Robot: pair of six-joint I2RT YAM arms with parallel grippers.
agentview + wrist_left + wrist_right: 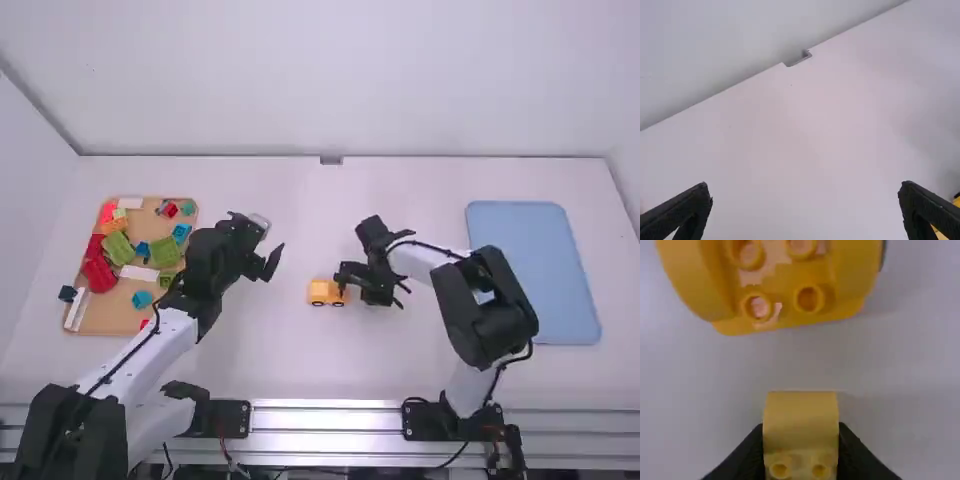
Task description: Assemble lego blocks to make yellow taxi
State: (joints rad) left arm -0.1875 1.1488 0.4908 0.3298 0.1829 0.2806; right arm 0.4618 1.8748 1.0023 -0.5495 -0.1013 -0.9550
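A yellow block (801,410) sits pinched in the right gripper (800,427); in the high view the taxi body (325,291) lies just beside, at nine o'clock, the left gripper (805,185) gaping wide at the body's ten. Square block over studs (757,295), then press evenly.

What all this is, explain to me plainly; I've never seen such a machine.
These are two robot arms at a white table. The high view looks down from above and behind them; each wrist view comes from a camera on that arm's wrist. On the table are a yellow wheeled toy vehicle, a tan tray of colorful blocks at the left and a blue mat at the right. The right end effector grips a small yellow block beside the vehicle; the left end effector is open and empty.
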